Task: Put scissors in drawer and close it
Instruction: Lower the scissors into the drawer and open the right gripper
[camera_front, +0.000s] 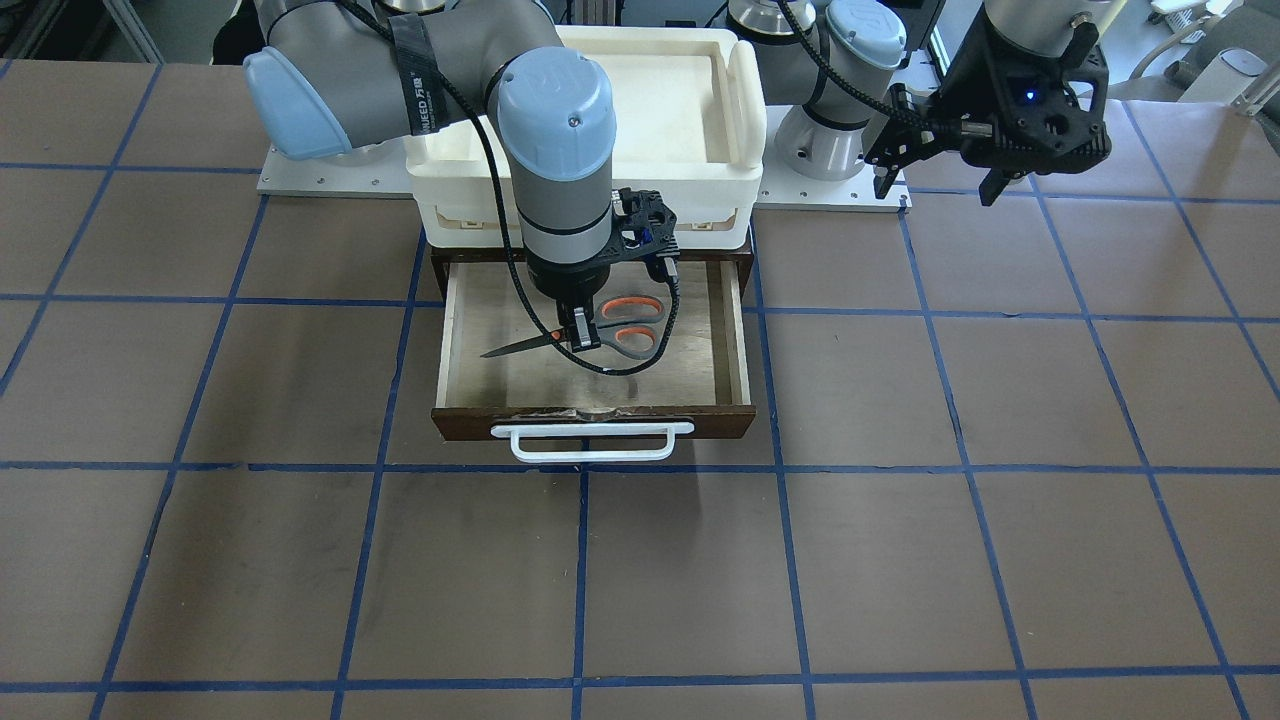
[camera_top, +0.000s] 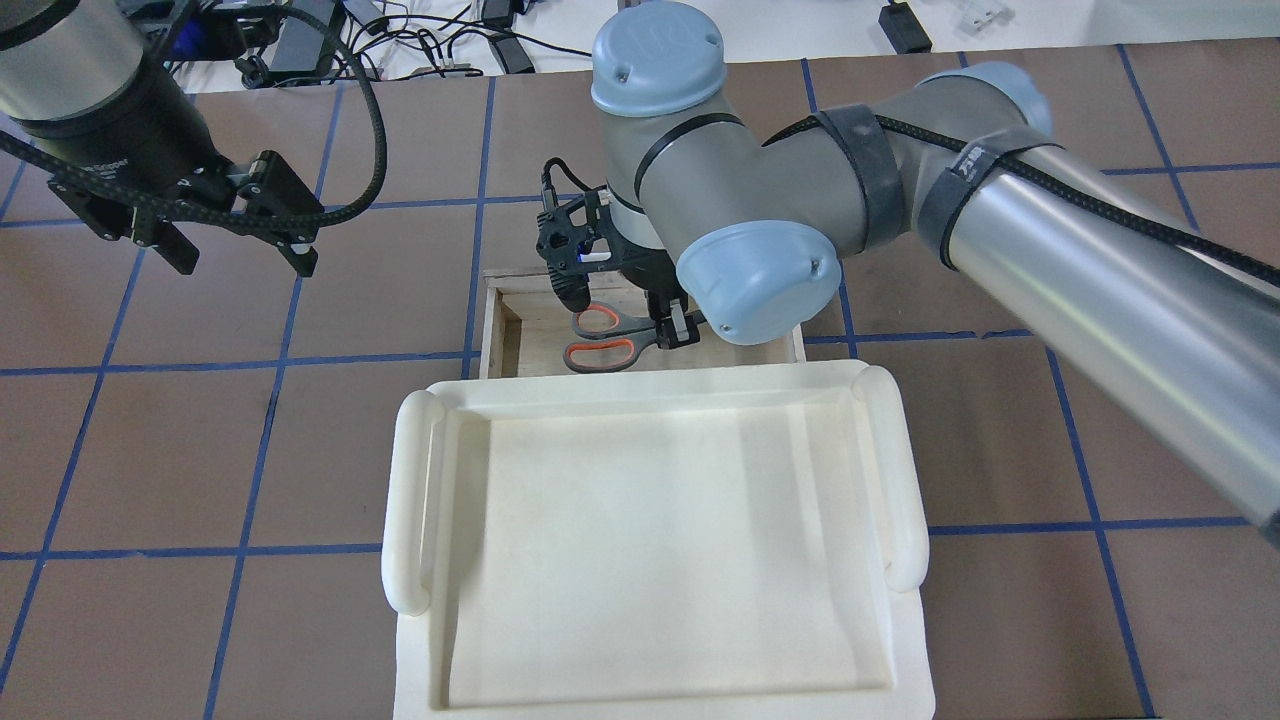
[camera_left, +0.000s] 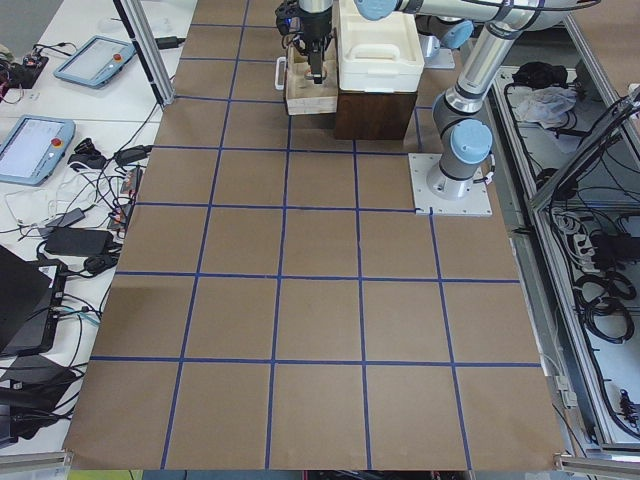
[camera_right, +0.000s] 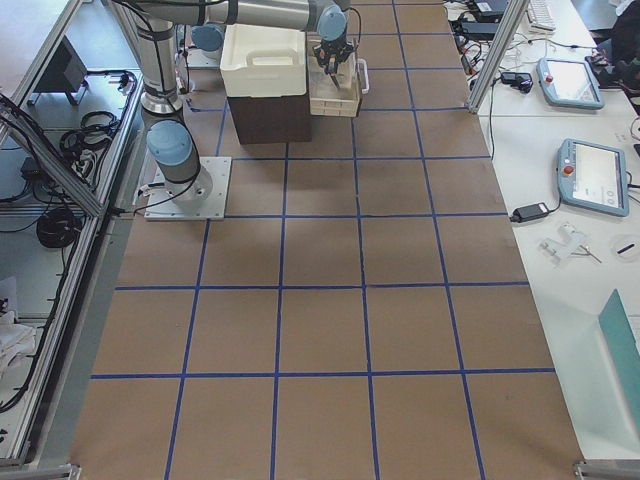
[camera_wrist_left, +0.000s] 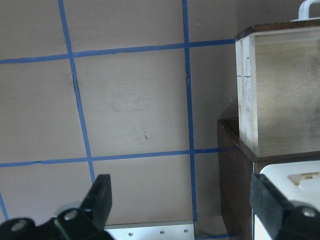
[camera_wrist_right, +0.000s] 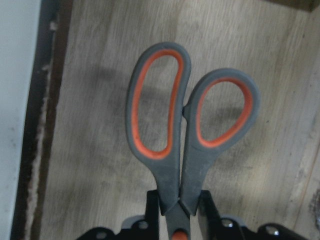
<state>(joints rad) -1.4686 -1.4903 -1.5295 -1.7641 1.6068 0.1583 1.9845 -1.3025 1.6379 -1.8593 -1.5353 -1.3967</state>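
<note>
The scissors (camera_front: 628, 344), dark blades with grey loops lined in orange, are inside the open drawer (camera_front: 560, 385), blades pointing to the view's left. My right gripper (camera_front: 581, 335) reaches down into the drawer and is shut on them near the pivot. The right wrist view shows the scissors (camera_wrist_right: 172, 150) between the fingers (camera_wrist_right: 207, 212), loops over the pale drawer floor (camera_wrist_right: 100, 125). From overhead the scissors (camera_top: 600, 352) and right gripper (camera_top: 678, 330) show just beyond the tray. My left gripper (camera_top: 245, 255) is open and empty, raised off to the side (camera_front: 935, 175). The drawer's white bar handle (camera_front: 590, 441) faces away from the robot.
A white foam tray (camera_top: 410, 500) sits on top of the dark brown cabinet (camera_wrist_left: 230, 160) that holds the drawer, and it overhangs the drawer's back part. Brown table with blue grid lines (camera_front: 780, 560) all round. The arm bases stand behind the cabinet.
</note>
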